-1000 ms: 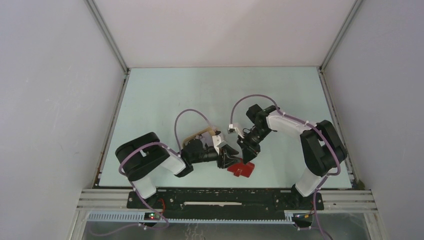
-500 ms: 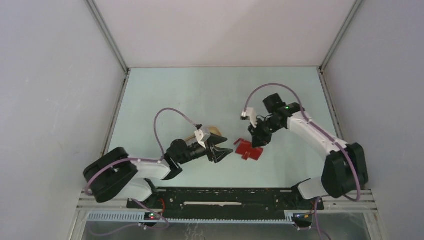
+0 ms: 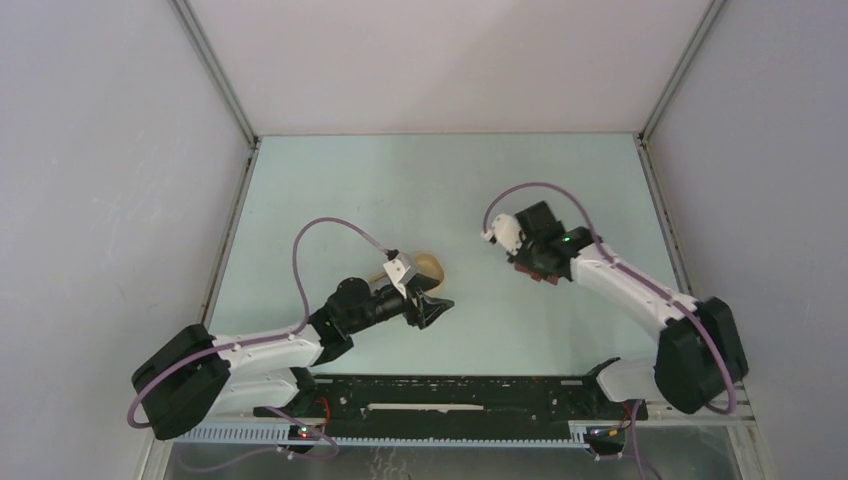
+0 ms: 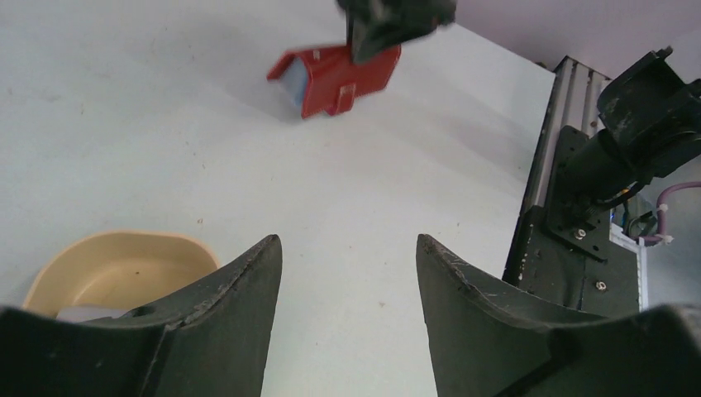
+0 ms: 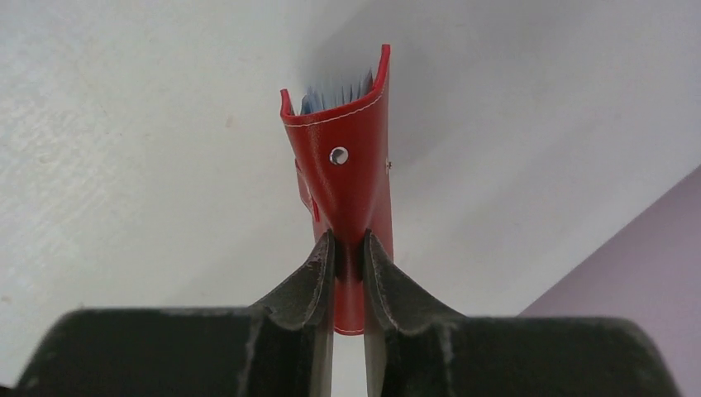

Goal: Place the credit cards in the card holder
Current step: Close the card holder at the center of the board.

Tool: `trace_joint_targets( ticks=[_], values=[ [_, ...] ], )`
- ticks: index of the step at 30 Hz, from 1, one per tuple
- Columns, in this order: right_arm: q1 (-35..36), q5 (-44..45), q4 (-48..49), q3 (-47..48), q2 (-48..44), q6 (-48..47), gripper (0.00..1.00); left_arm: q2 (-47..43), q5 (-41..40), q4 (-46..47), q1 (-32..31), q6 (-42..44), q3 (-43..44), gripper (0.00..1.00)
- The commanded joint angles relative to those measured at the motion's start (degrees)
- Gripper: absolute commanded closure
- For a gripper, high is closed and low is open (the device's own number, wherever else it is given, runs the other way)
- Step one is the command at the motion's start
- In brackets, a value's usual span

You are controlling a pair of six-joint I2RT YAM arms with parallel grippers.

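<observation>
card holder (image 5: 343, 165) | clamped in right hand (image 5: 348, 242) | left hand (image 4: 347, 246) well apart, spread

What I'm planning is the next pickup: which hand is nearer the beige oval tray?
Left. The left hand, open, is right beside the beige oval tray; the right hand is farther off, gripping the red folding card holder.

Beige oval tray (image 3: 432, 265) left of centre on pale green table (image 3: 440, 180), white enclosure walls (image 3: 440, 60) on three sides, aluminium frame rail (image 3: 715, 392) along near edge.
</observation>
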Motion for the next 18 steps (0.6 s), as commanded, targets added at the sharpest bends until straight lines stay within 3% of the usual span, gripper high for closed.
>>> trace_joint_targets(
  ticks=[1, 4, 8, 11, 14, 18],
  values=[
    [8.32, 14.28, 10.76, -5.86, 6.19, 5.83, 1.0, -1.56, -1.52, -1.96, 0.15, 0.37, 0.54, 0.34],
    [11.98, 11.47, 8.6, -6.45, 8.29, 7.41, 0.99, -2.51, -1.76, -2.84, 0.09, 0.34, -0.03, 0.34],
    [14.19, -1.94, 0.2, -6.42, 7.9, 8.77, 0.62, -4.63, -2.46, -4.58, 0.1, 0.81, -0.88, 0.34],
    [14.76, -15.21, -4.58, -6.42, 5.69, 8.43, 0.47, -6.09, -2.86, -5.38, 0.11, 1.14, -1.37, 0.34],
    [14.42, -21.67, -6.84, -5.43, 2.55, 7.6, 0.37, -6.23, -2.88, -5.91, 0.12, 1.75, -1.02, 0.33],
    [7.95, -28.85, -9.84, -0.84, -0.7, 6.14, 0.35, -4.88, -1.8, -6.04, 0.17, 1.5, 0.55, 0.33]
  ],
)
